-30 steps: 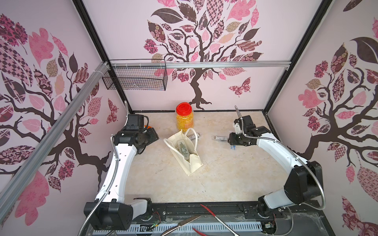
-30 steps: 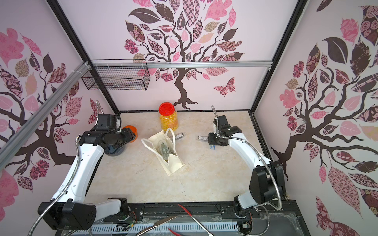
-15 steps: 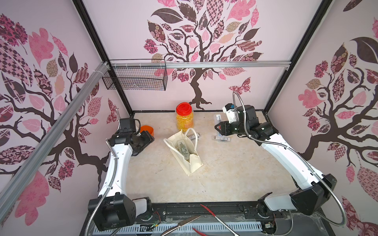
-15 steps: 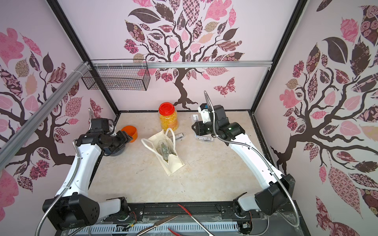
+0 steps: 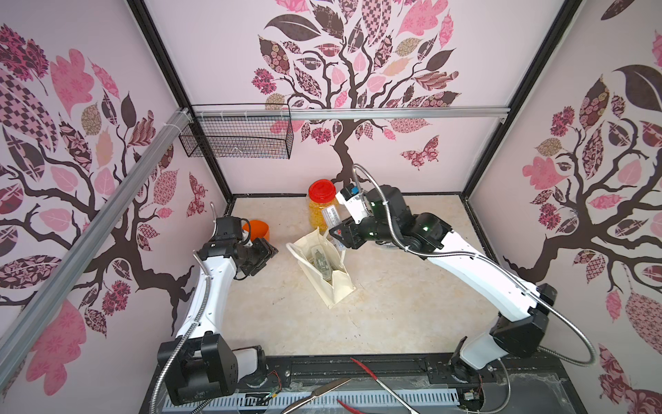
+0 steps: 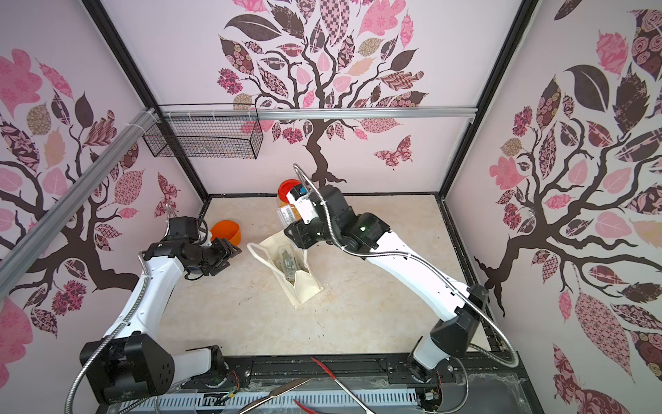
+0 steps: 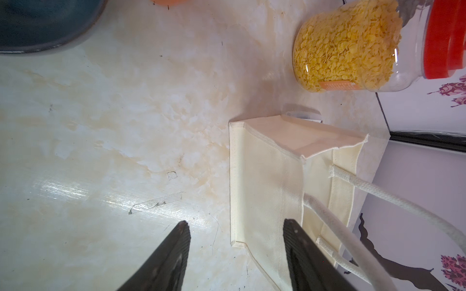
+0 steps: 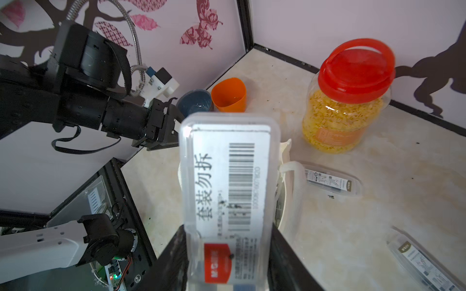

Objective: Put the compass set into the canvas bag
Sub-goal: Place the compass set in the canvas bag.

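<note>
Marble-look tabletop (image 5: 394,315) inside tree-papered walls (image 5: 250,175); right claw (image 8: 227,230) clamps compass set (image 8: 227,176), left claw (image 7: 235,223) apart.

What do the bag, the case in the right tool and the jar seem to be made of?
Canvas bag: woven cream cloth, matte; the weave and stitched seams show. Compass set case: probably translucent plastic, slightly frosted, with a printed paper label. Jar: clear glossy plastic, judging by highlights; red lid looks plastic too.
</note>
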Tool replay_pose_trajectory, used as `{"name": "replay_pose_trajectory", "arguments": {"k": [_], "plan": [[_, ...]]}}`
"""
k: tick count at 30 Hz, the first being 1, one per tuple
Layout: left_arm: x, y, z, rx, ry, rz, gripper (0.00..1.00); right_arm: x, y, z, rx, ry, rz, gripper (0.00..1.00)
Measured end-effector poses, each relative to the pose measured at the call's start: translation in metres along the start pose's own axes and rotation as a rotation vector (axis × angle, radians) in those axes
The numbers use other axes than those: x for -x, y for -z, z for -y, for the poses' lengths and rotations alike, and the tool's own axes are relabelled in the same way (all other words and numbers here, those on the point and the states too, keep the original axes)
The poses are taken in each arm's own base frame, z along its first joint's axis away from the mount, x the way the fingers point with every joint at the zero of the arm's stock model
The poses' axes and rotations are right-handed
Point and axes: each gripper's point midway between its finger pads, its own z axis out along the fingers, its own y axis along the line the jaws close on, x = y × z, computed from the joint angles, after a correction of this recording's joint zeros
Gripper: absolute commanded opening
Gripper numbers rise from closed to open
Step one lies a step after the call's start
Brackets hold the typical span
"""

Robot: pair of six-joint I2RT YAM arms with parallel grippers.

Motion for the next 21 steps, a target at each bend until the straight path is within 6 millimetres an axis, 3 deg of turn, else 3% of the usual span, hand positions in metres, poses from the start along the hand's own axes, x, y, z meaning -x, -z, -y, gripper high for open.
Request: {"name": "replay_pose_trajectory", "arguments": {"k": [7,12,15,21], "plan": [[-0.007,-0.007,-0.005,0.001,0.010,-0.026,0.63,-0.059,-0.067,0.020,-0.078,-0.009,-0.211,0.48],[-0.008,-0.007,-0.006,-0.001,0.008,-0.028,0.63,-0.089,-0.090,0.030,-0.113,-0.014,-0.306,0.48],[-0.009,-0.009,-0.007,0.000,0.009,-0.032,0.63,-0.095,-0.095,0.031,-0.133,-0.004,-0.333,0.48],[-0.014,-0.012,-0.011,0.006,0.013,-0.043,0.63,-0.081,-0.098,0.022,-0.135,0.010,-0.308,0.48]]}}
